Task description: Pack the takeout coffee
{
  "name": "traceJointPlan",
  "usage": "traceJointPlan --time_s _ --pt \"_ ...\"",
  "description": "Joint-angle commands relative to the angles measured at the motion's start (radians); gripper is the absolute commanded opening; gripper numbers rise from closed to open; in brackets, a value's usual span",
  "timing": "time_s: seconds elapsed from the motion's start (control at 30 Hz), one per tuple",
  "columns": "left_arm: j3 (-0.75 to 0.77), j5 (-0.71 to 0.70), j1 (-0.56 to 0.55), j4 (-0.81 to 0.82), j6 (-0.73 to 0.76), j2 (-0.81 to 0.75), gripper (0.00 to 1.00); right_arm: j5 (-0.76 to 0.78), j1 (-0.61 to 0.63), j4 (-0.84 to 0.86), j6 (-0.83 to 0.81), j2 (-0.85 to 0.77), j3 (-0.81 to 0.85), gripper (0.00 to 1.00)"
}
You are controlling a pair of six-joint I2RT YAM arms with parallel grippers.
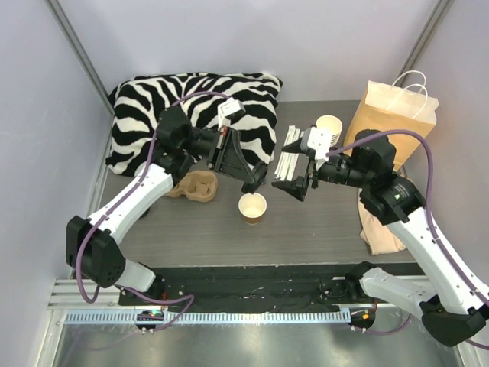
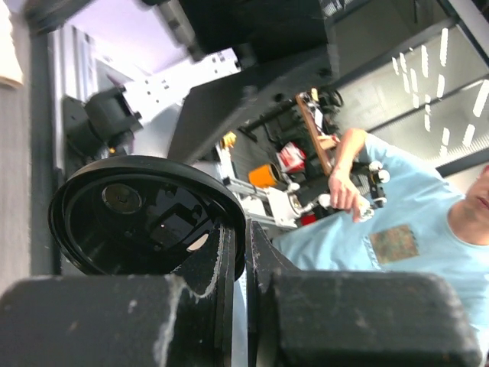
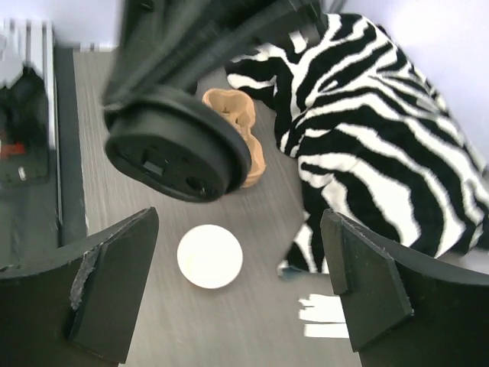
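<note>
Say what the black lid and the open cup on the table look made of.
The black lid looks like glossy moulded plastic: sheen, ridged rim. The open cup is likely paper: matt tan wall, pale inside.

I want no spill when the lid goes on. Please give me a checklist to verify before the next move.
1. Left pincer shut on the rim of the black lid: ok.
2. Open cup upright on the table: ok.
3. Lid level over the cup: not ok, it hangs tilted.
4. Right pincer open and holding nothing: ok.
5. Cup steadied against tipping: not ok, it stands free.
6. How full the cup is: cannot tell.
</note>
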Motion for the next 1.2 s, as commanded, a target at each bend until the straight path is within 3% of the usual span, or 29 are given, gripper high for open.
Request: traceJointPlan --time_s 0.0,0.1,0.3,0.4,0.43,0.67,0.7,0.83,0.93,1.0,1.13,1.17 --pt "-0.021 0.055 -0.059 0.086 -0.035 -0.004 0.00 -0.036 0.084 -0.284 -0.380 0.061 0.156 0.97" --pt "-0.029 0.076 -0.086 0.087 -0.031 0.004 0.00 0.037 0.201 -0.388 -0.491 0.099 0.206 0.97" --pt "-0.037 0.104 -0.117 0.086 -0.036 0.016 0.01 0.050 0.284 -0.475 -0.523 0.145 0.245 0.96" --pt "-0.047 0.110 -0.126 0.087 -0.035 0.011 0.02 0.038 0.290 -0.506 -0.532 0.158 0.248 0.85" --pt "-0.049 0.115 -0.126 0.089 -0.035 0.011 0.02 0.035 0.290 -0.508 -0.532 0.158 0.243 0.76" --pt "-0.072 0.115 -0.126 0.099 -0.031 -0.001 0.03 0.016 0.293 -0.506 -0.482 0.156 0.229 0.42" --pt "-0.071 0.113 -0.126 0.102 -0.031 0.001 0.07 0.019 0.293 -0.506 -0.473 0.158 0.231 0.33" --pt "-0.060 0.108 -0.120 0.142 -0.048 0.004 0.18 0.027 0.293 -0.502 -0.418 0.156 0.230 0.17" --pt "-0.038 0.090 -0.055 0.197 -0.094 0.010 0.32 0.050 0.294 -0.476 -0.342 0.142 0.214 0.12" --pt "0.006 0.058 0.060 0.240 -0.125 0.017 0.44 0.085 0.294 -0.434 -0.240 0.127 0.197 0.08" --pt "0.116 -0.045 0.304 0.218 -0.105 0.028 0.49 0.163 0.285 -0.359 -0.005 0.119 0.165 0.03" --pt "0.129 -0.077 0.387 0.167 -0.019 0.013 0.49 0.179 0.279 -0.315 0.053 0.116 0.147 0.01"
